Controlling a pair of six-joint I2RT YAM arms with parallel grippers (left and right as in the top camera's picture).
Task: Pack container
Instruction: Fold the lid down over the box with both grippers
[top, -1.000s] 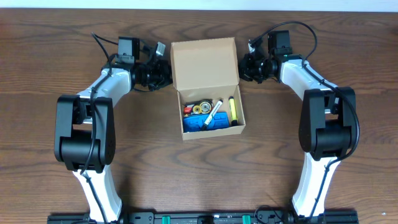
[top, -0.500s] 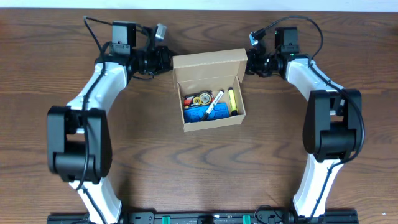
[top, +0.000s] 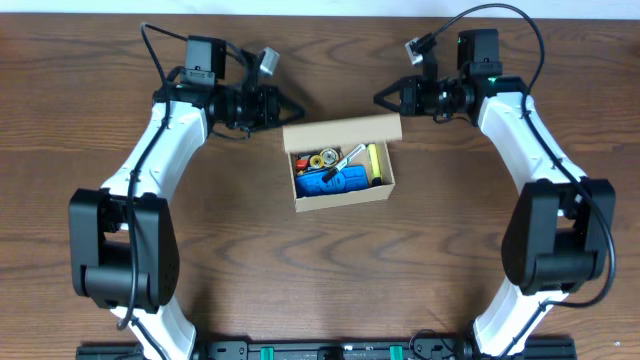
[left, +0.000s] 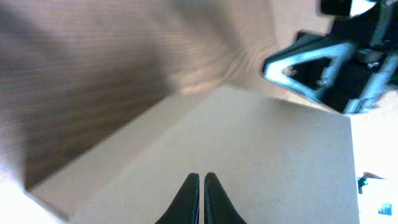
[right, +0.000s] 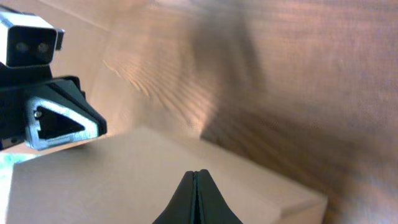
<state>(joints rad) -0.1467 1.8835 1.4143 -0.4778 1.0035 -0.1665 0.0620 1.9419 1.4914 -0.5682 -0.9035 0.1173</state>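
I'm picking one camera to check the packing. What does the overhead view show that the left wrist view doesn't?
Only overhead: the inside of the box, with a yellow marker and a white marker.
Only left wrist: the left end effector from close up, fingers together, at the lid.
Both: the lid, the right end effector and the table.

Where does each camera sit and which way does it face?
Overhead: above the table, looking down at the container; left claw and right claw show.
Left wrist: behind the left claw, facing across the lid; its shut tips show.
Right wrist: mirrored, across the lid; shut right claw shows.
Shared: each wrist view catches the opposite claw.
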